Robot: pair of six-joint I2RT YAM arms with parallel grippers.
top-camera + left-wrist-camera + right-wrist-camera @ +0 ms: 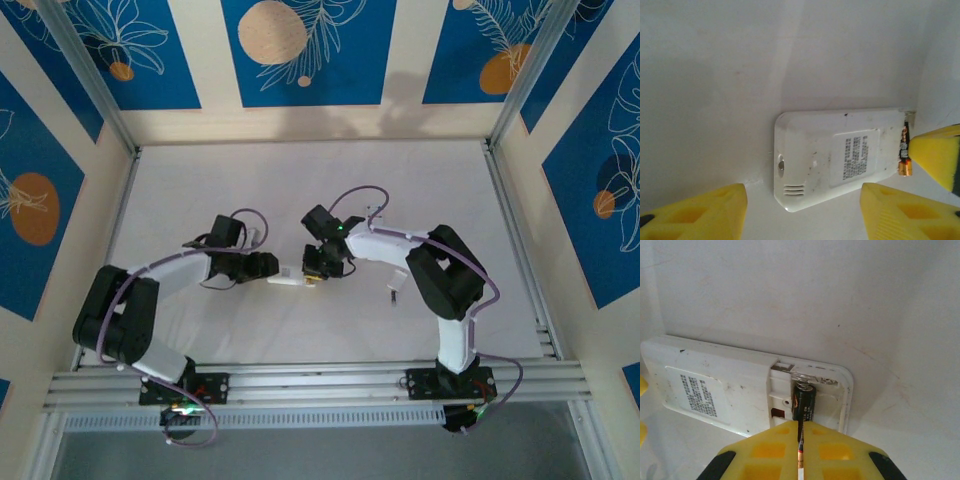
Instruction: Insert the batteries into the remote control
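Inside remote (715, 375), battery (803, 402) at spring (806, 375), right gripper (800, 432) clamped

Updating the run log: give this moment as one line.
phase: battery insertion | right gripper: shut on battery, in remote bay at spring | left gripper: open, near remote

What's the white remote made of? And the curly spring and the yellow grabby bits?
Remote: looks like hard white plastic, smooth, slightly glossy, scuffed with dark specks. Spring: shiny coiled wire, probably metal. Yellow pads: likely matte plastic or rubber, with moulded hollows.
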